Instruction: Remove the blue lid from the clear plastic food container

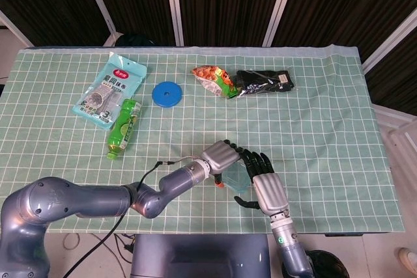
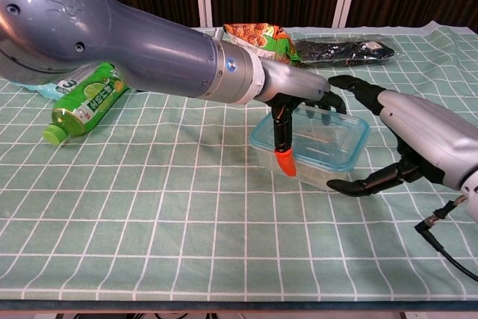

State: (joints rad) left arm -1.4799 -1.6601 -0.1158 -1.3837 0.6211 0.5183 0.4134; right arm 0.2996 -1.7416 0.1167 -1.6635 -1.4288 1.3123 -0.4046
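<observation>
The clear plastic food container (image 2: 332,147) with its blue-rimmed lid sits on the green checked cloth near the front middle; in the head view the container (image 1: 236,179) is mostly covered by the hands. My left hand (image 2: 299,102) grips it from the left, fingers laid over the lid and the orange-tipped thumb down its near side. That left hand (image 1: 221,155) also shows from above. My right hand (image 2: 407,143) stands at the container's right end, fingers spread behind it and thumb low by the near corner. I cannot tell whether the right hand (image 1: 264,183) touches the container.
A green bottle (image 1: 124,128) and a pale blue packet (image 1: 109,90) lie at the left. A round blue disc (image 1: 168,93), a snack bag (image 1: 213,81) and a black packet (image 1: 264,81) lie further back. A cable (image 2: 448,252) trails under my right wrist.
</observation>
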